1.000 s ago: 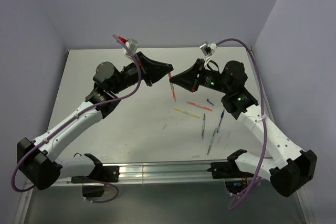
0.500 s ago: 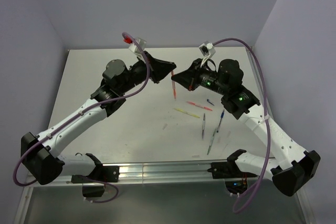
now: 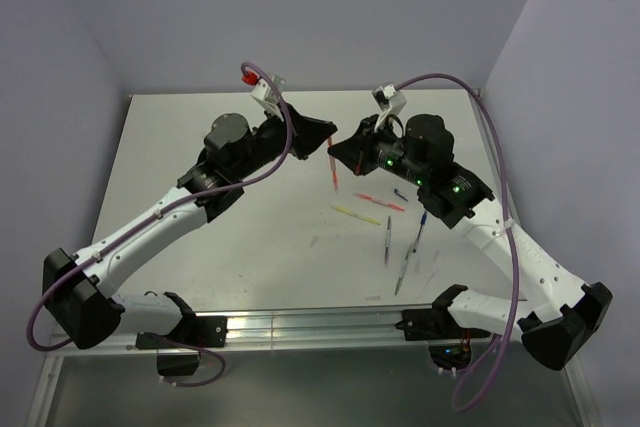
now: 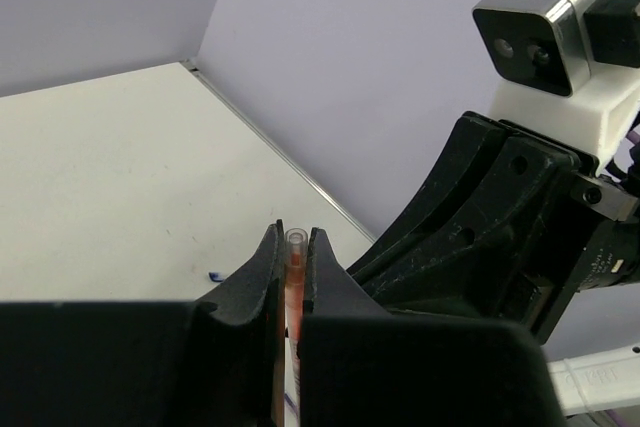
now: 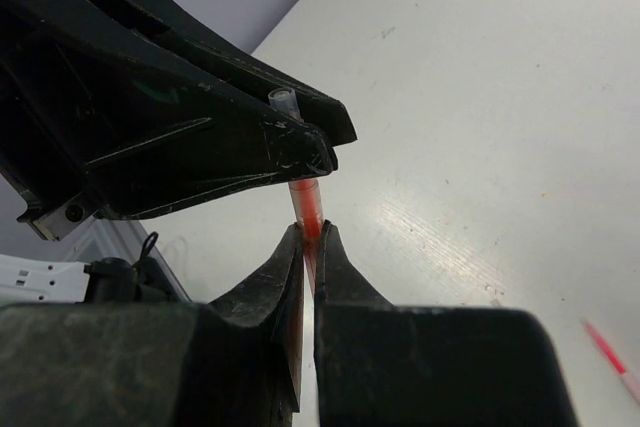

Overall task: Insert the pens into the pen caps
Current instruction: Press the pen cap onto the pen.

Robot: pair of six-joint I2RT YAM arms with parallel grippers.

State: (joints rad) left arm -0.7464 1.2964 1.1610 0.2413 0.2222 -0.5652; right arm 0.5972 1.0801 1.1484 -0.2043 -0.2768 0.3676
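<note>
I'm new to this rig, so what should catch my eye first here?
Both hands meet in mid-air over the table's far middle: the left hand shut on a clear cap, the right hand on the upright red pen below it. Loose pens lie scattered on the table toward the right.

no text, label, brand, number or sign can be read in any of these views.

A thin red plastic pen [image 3: 332,175] is hanging upright between the left gripper [image 4: 291,242] and right gripper [image 5: 311,237], left of five slim loose pens [image 3: 388,239].
</note>
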